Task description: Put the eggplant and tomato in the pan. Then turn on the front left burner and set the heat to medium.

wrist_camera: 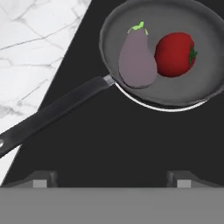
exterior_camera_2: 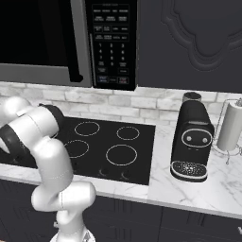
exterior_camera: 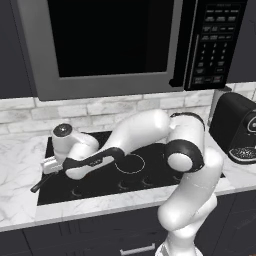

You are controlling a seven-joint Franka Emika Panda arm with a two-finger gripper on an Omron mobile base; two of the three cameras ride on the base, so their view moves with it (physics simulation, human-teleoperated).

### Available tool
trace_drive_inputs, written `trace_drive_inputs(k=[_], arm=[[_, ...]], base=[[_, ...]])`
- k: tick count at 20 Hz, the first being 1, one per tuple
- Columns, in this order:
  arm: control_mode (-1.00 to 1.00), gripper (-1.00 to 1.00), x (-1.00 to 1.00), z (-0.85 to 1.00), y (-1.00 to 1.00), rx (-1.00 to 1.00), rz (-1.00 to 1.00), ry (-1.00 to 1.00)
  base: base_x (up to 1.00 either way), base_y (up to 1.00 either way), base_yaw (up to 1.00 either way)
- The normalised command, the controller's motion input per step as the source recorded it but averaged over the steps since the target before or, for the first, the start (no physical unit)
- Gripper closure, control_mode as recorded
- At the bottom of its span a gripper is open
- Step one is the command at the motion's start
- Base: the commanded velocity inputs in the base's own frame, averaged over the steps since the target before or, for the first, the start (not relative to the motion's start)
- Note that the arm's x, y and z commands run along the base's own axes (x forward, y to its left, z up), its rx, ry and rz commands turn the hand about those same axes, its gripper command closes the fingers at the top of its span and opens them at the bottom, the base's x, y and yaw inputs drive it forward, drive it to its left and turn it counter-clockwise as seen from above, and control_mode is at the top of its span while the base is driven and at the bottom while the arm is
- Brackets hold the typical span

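Eggplant (wrist_camera: 137, 59) lies in the pan (wrist_camera: 131, 22) touching the tomato (wrist_camera: 175, 54), stem pointing away from the fingertips (wrist_camera: 40, 183); pan handle (wrist_camera: 52, 114) runs diagonally toward them. Gripper (wrist_camera: 112, 183) spread wide (holding nothing), over the cooktop (wrist_camera: 109, 148).

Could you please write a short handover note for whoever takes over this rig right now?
Gripper: open, holding nothing, hovering over the black cooktop near the pan's handle, with both fingertips apart.
The pan sits on the front left burner, whose white ring peeks out at the pan's near rim; its handle points out over the marble counter.
The eggplant and the tomato lie side by side in the pan.
Done: both vegetables are in the pan.
Left: turn on the front left burner and set the heat to medium. The knobs along the cooktop's front edge have not yet been reached.
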Motion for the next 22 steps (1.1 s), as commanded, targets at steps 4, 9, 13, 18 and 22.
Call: trace_drive_inputs(k=[4,9,13,18,22], arm=[[-1.00,-1.00,-0.24,0.00,-0.19,0.15,-0.13,0.01],[-1.00,-1.00,-0.50,0.00,-0.10,0.18,-0.06,0.03],[-1.00,-1.00,-0.40,0.12,-0.21,0.14,-0.03,0.03],[-1.00,-1.00,-0.07,0.29,-0.52,0.03,-0.03,0.05],[-1.00,-1.00,-0.01,0.36,-0.38,0.00,-0.03,0.04]], base=[[0.00,0.00,0.00],[0.00,0.00,0.00],[0.00,0.00,0.00],[0.00,0.00,0.00],[0.00,0.00,0.00]])
